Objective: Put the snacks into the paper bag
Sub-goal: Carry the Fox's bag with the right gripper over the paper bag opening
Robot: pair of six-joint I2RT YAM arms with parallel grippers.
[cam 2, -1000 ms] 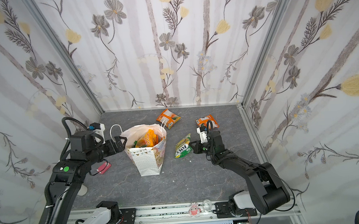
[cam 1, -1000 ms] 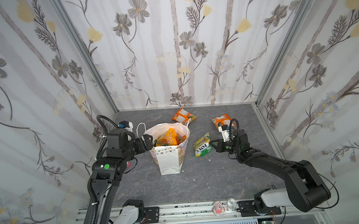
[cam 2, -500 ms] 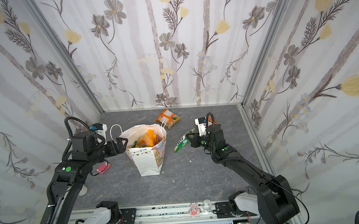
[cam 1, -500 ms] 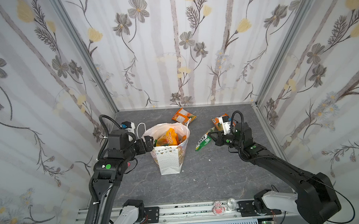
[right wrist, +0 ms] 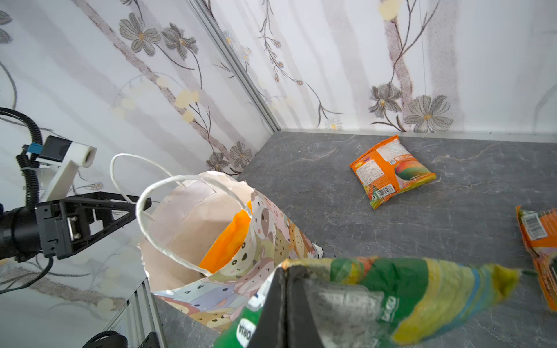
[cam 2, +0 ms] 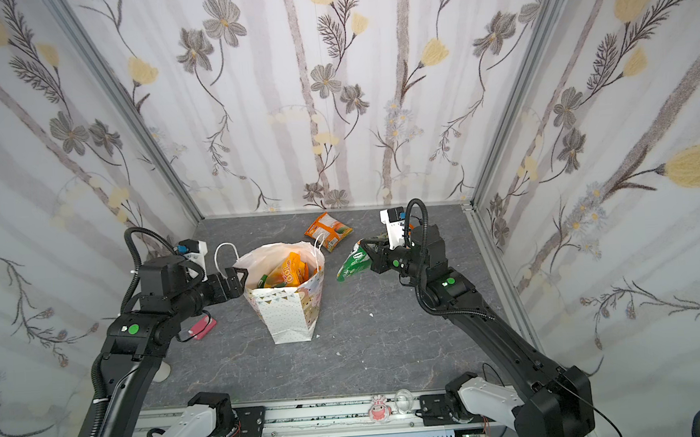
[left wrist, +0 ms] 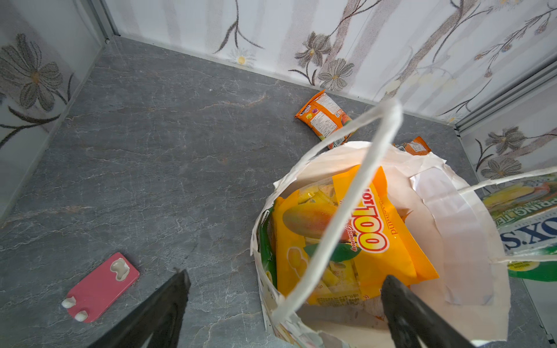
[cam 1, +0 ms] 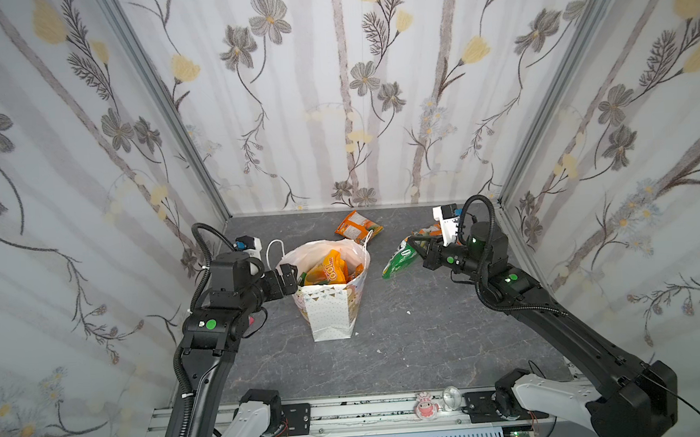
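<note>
- While standing upright mid-table, bag (cam 1: 330, 312) is holding yellow packet (cam 1: 329, 267) among others.
- Left gripper (cam 1: 291, 278) is gaping wide, straddling bag's left rim.
- Right gripper (cam 1: 417, 248) is clamping green packet (cam 1: 397, 262), raised right of bag.
- Two orange packets (cam 1: 357, 226) are lying behind, on table (cam 1: 389, 350).

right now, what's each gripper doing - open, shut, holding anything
Left gripper: open, holding nothing, jaws astride the bag rim.
Right gripper: shut on the green packet.
</note>
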